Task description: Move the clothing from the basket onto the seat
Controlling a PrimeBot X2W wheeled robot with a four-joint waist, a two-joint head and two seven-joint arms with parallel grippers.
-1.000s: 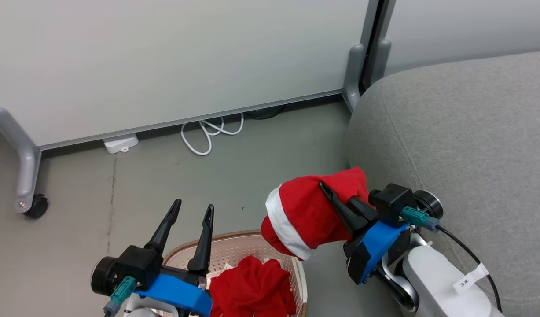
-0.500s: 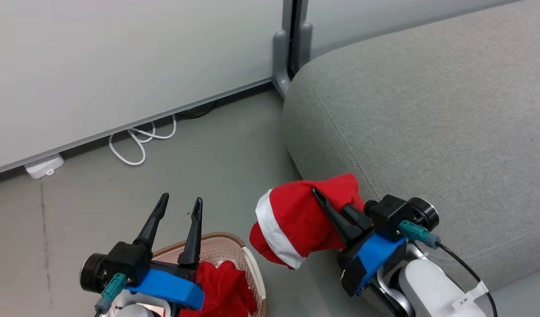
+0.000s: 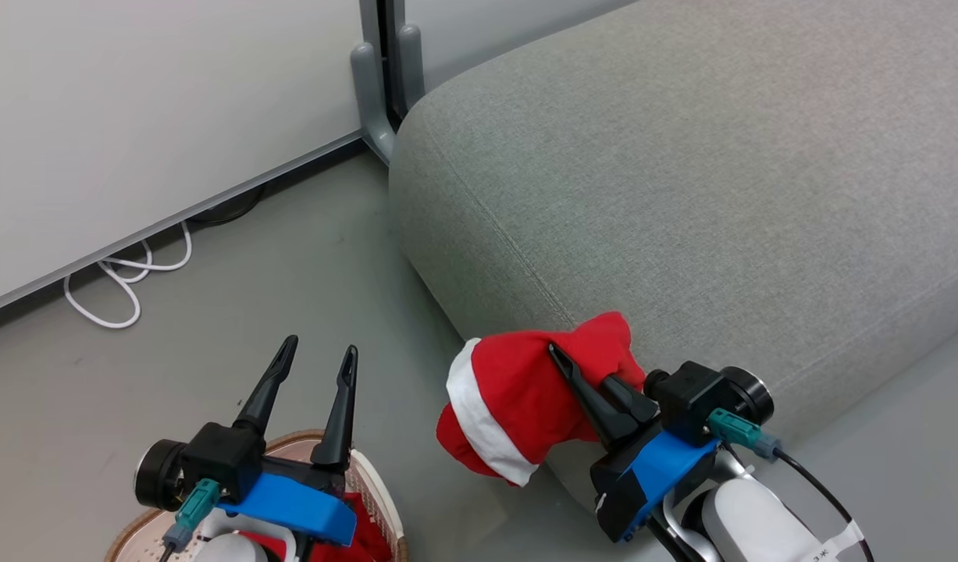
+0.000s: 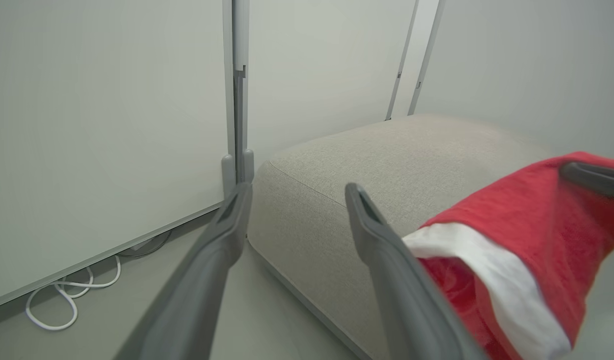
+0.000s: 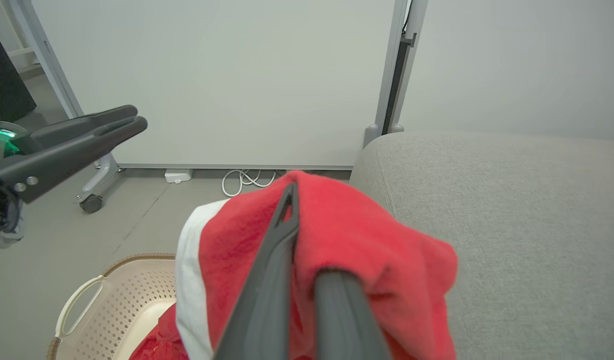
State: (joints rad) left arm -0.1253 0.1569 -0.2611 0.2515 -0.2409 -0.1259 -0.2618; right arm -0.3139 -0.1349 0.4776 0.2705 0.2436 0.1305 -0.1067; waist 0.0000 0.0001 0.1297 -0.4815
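My right gripper [image 3: 563,357] is shut on a red garment with a broad white band [image 3: 510,398], held in the air just in front of the side of the light-grey seat [image 3: 681,195]. In the right wrist view the garment [image 5: 347,235] drapes over the closed fingers, with the seat [image 5: 512,210] to the right. My left gripper [image 3: 320,349] stands open and empty above the cream basket [image 3: 375,499], which sits at the lower left. A second red garment [image 3: 365,538] lies in the basket, mostly hidden by the left wrist.
A white partition panel [image 3: 135,117] stands behind on grey posts [image 3: 377,117]. A coiled white cable [image 3: 127,289] lies on the grey floor at its base. A caster wheel [image 5: 91,202] and a white adapter [image 5: 178,175] show in the right wrist view.
The head camera has swung right: the seat takes up far more of the picture and the basket has slid to the lower-left corner. Both grippers keep their states, the right still holding the garment.
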